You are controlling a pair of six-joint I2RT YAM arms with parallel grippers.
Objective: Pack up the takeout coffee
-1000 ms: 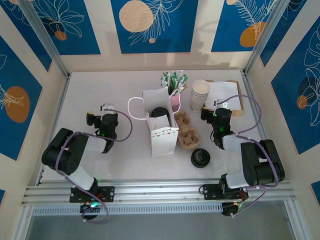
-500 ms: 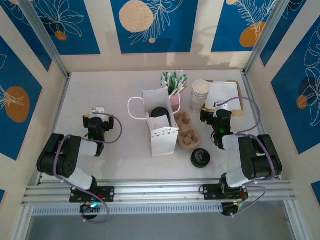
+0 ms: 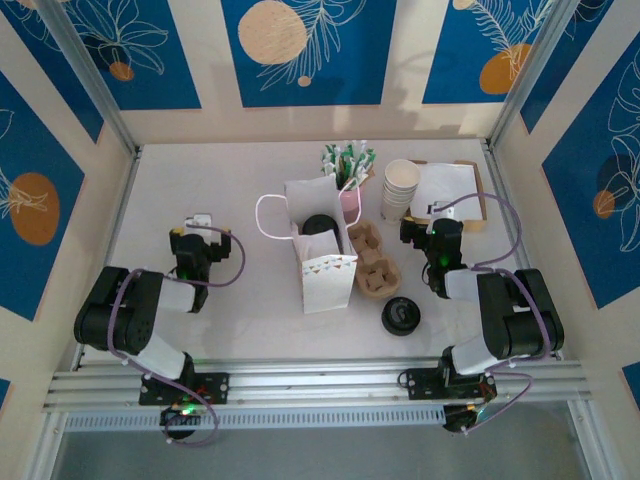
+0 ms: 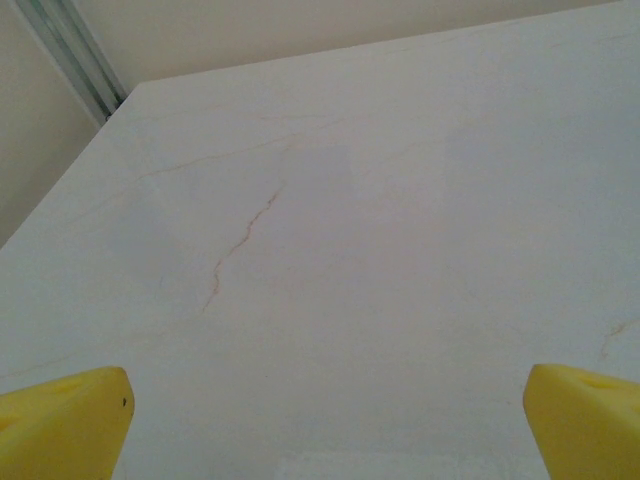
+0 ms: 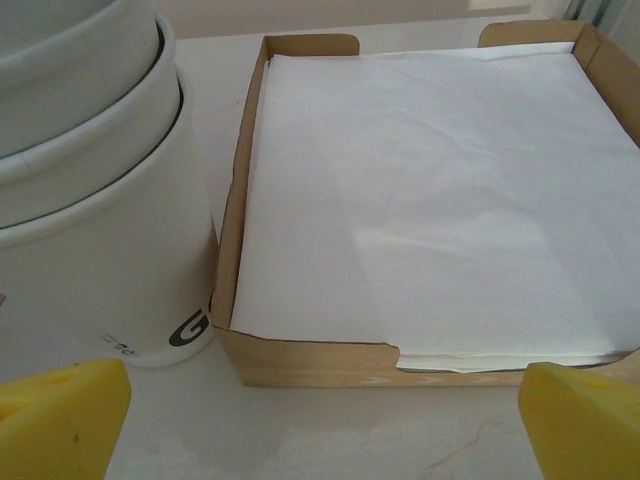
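A round black sip lid shows inside the open top of the white paper bag, which stands upright mid-table; the cup under the lid is hidden by the bag walls. My left gripper sits left of the bag, well apart from it. It is open over bare tabletop, its yellow fingertips spread wide around my left gripper's gap. My right gripper is right of the bag, open and empty, facing the napkin tray.
A brown cup carrier lies against the bag's right side. A low black lid stack sits in front of it. Pale stacked cups and a cardboard napkin tray stand back right. A pink cup of green packets is behind the bag.
My left gripper has turned in place. The right arm folded slightly; its gripper barely moved.
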